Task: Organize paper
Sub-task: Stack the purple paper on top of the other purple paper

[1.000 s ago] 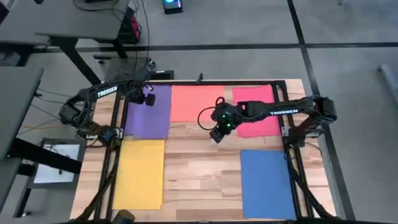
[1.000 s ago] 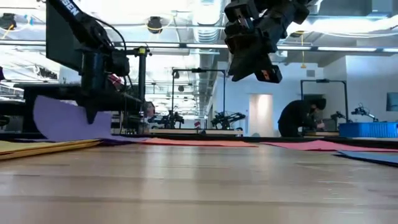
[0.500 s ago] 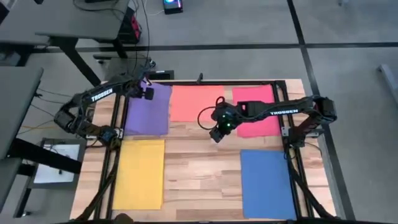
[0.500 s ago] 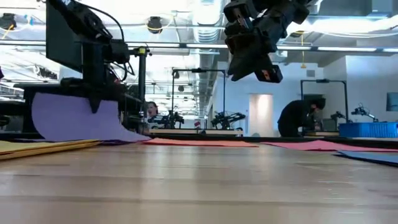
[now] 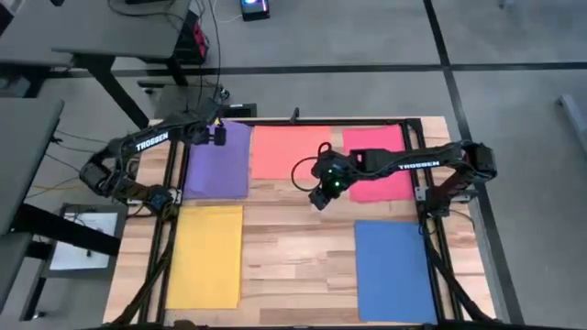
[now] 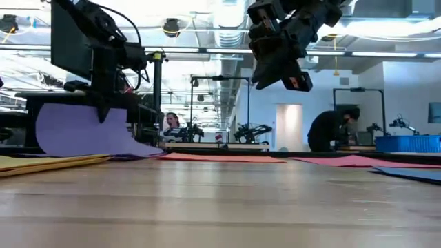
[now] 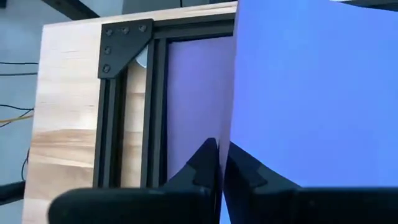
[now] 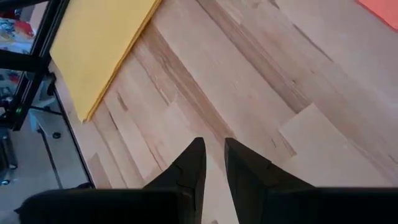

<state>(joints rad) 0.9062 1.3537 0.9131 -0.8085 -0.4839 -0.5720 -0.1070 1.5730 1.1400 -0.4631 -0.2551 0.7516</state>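
Bare wood of the table (image 5: 298,261) lies open in the frame's lower middle, between the yellow sheet (image 5: 205,255) and the blue sheet (image 5: 393,270). The right gripper (image 5: 318,196) hangs over its upper edge. A black frame rail (image 5: 171,247) borders the left side.

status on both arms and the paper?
Left gripper shut on purple sheet, left edge lifted off the table. Right gripper shut, empty, hovering mid-table. Nothing in the way.
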